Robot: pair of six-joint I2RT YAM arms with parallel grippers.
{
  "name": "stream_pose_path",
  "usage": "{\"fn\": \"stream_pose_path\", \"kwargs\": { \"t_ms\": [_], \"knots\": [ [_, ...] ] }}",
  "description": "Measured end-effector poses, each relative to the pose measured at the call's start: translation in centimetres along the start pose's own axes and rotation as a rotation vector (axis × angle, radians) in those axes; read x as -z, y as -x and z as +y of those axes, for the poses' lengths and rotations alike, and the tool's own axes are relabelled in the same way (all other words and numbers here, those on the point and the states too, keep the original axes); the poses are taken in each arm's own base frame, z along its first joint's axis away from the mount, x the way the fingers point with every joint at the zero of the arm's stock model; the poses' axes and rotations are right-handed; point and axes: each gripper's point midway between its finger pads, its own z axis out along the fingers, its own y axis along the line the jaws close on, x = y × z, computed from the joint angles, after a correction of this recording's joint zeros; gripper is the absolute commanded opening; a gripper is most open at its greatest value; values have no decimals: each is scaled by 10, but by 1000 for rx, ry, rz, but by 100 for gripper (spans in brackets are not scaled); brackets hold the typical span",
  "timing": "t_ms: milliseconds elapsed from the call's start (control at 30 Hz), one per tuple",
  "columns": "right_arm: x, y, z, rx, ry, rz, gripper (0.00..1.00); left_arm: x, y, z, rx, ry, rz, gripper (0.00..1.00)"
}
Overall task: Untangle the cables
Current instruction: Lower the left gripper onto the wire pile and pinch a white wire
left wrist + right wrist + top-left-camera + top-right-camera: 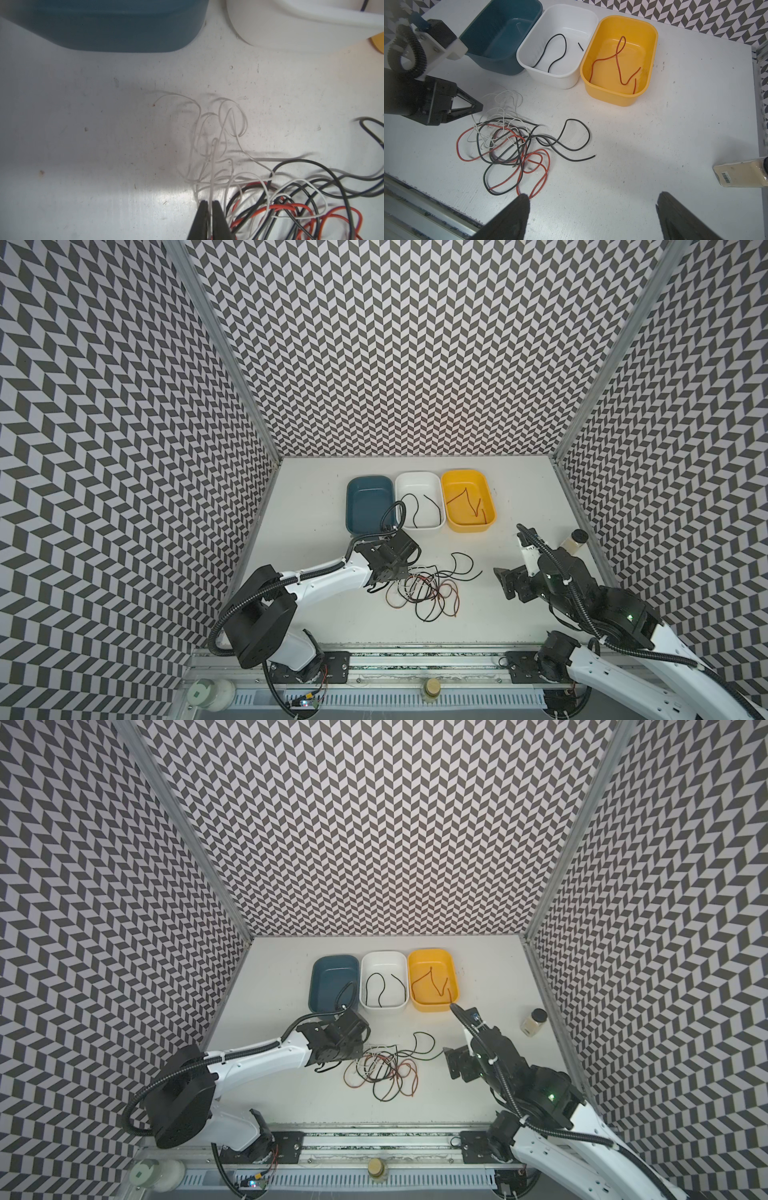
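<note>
While L pincer pinches a white cable amid red/black tangle, R pincer gapes nr jar.

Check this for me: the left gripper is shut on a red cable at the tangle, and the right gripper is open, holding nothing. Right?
Wrong on one point: the left gripper is shut on a white cable at the tangle, not a red one. The left wrist view shows the thin white strand pinched between its tips. The right gripper is open, holding nothing.
</note>
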Motion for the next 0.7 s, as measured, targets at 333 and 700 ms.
{"fn": "stream_pose_path", "kwargs": {
  "t_ms": [333,700],
  "knots": [
    [0,-1,1,2,6,3,96,69,53,-25,28,-85,-168,0],
    [0,-2,5,2,26,9,96,137,87,-43,-10,-151,-259,0]
  ]
}}
